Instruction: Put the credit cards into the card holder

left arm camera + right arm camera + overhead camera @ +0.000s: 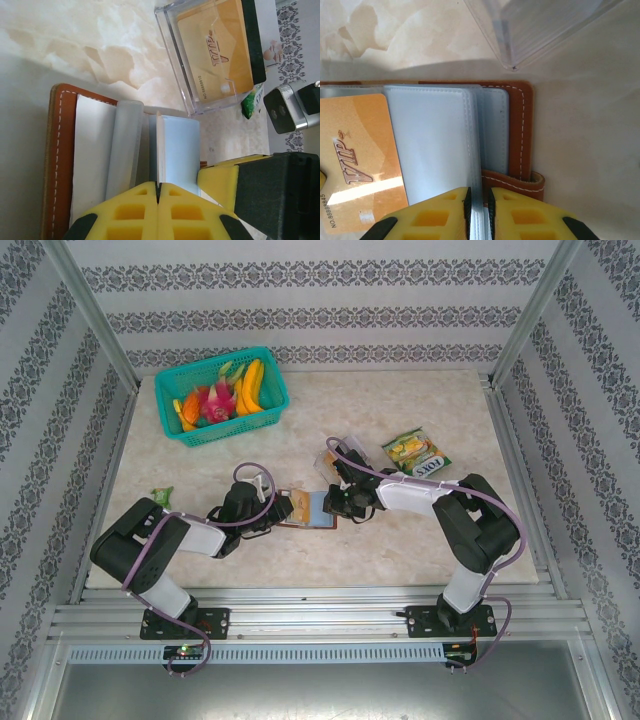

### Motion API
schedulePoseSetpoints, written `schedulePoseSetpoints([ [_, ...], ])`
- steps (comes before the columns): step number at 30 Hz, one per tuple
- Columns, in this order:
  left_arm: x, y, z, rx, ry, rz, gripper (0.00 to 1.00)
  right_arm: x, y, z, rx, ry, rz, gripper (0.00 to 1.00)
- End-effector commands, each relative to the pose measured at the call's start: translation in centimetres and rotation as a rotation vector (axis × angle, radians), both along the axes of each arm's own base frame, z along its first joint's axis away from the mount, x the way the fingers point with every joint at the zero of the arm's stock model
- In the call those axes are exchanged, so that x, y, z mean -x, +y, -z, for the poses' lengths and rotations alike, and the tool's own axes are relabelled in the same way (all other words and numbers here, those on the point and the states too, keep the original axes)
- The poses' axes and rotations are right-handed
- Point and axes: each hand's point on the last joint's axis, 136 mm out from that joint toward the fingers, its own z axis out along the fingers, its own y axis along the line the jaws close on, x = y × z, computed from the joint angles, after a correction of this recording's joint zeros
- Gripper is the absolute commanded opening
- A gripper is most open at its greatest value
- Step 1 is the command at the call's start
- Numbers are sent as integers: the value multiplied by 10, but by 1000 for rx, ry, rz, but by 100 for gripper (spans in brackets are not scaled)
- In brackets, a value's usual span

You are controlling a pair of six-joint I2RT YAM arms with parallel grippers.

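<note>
Both arms reach in from the near edge to mid-table, w/ the card holder [520, 125] lying open btwn them, brown cover down. Clear box [170, 50] sits just behind the holder, on the right arm's side. Left gripper [158, 189] is clamped on an orange VIP card, holding it on edge. Right gripper [477, 195] is part-open around a clear sleeve's edge, so only the left hand has a card. The held orange card [356, 160] is over the holder's left half, not in a pocket, its edges plain to see. Another orange VIP card [215, 50] lies flat in the box, beyond the holder from both grippers, long axis roughly in line w/ the left gripper's reach. Right arm looks nearer.
</note>
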Motion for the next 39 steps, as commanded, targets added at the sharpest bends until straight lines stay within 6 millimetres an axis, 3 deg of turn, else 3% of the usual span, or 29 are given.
schedulePoseSetpoints([
  [1,0,0,8,-41,10,-5,0,3,-12,13,60,22,13,19],
  [13,4,9,3,-94,-8,-17,0,5,-12,14,54,29,12,19],
  [20,-6,-18,2,13,-8,46,0,4,-12,17,48,35,19,19],
  [25,-1,-18,14,17,22,56,0,5,-13,17,51,36,19,19],
  [32,7,-9,12,-56,22,70,0,3,-14,16,52,32,21,20],
  [39,16,-18,9,-75,21,169,0,4,-15,15,54,32,21,20],
])
